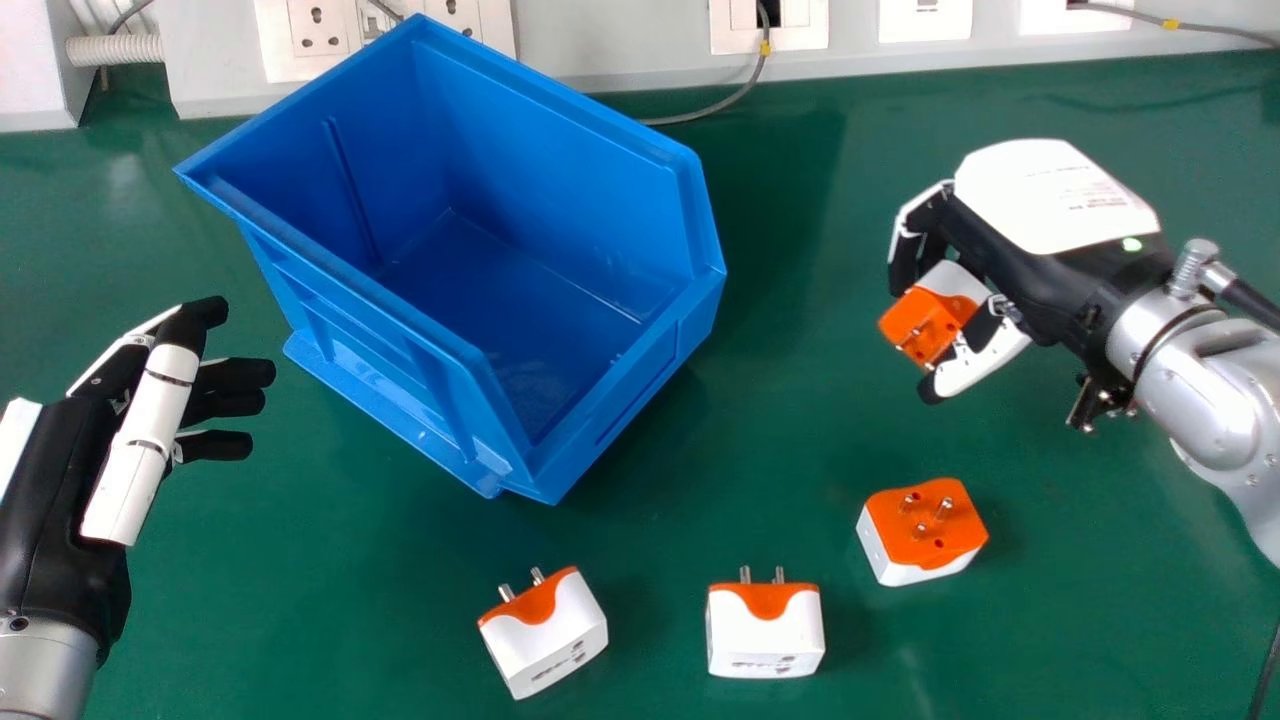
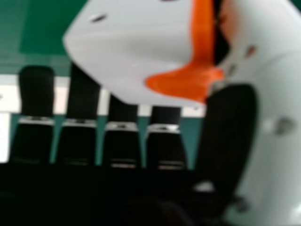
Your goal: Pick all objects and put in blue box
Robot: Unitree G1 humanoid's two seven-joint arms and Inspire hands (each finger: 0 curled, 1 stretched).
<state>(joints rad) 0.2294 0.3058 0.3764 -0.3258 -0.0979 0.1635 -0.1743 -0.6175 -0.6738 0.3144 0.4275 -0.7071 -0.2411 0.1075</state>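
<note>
Forearms (image 1: 1205,385) are silver — fingers (image 1: 145,440) black and white.

Lab or workshop: green worktop (image 1: 330,610), power sockets (image 1: 318,27)

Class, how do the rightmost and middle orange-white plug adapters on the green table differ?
The rightmost orange-white plug adapter stands prongs up; the middle orange-white plug adapter lies with prongs pointing away from the robot. Three prongs show on the rightmost adapter, two on the middle one. Both rest on the green table.
</note>
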